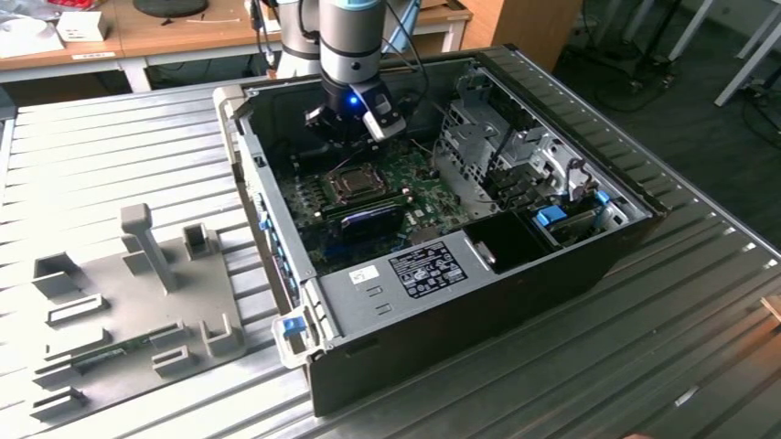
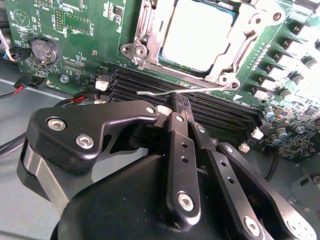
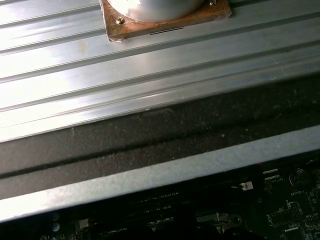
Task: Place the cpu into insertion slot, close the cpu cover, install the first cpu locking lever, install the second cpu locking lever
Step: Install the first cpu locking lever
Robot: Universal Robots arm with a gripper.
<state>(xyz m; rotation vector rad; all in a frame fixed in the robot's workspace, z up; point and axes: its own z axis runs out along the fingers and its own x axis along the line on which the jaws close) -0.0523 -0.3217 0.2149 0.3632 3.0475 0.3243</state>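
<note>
An open computer case (image 1: 488, 302) lies on its side on a ribbed metal table (image 1: 683, 302). A grey fixture tray (image 1: 123, 302) sits on the table, off toward the exterior view's left. My arm (image 1: 347, 46) reaches down from above into the case, and my claw (image 1: 347, 135) hangs low over the green circuit board (image 1: 422, 183), close to the insertion slot (image 1: 354, 183).

In the second wrist view, the cpu (image 2: 197, 32) is seated flat in the slot, its pale metal top facing up. The cpu cover (image 2: 150, 50) lies down around it, and the chip shows through the frame's cut-out. Long black memory slots (image 2: 215, 112) run alongside the socket, between it and my claw (image 2: 172, 106).

A thin wire locking lever (image 2: 160, 92) stretches from the corner of the socket out over those memory slots. My two black fingers (image 2: 182, 145) are drawn together, with no gap visible at the tips. The tips sit right at the lever, at or just under its free length. I do not have it pinched and am at most pressing against it.

In the first wrist view, the table's ribs (image 3: 150, 75) and the case's grey edge (image 3: 175, 170) cross the frame.
</note>
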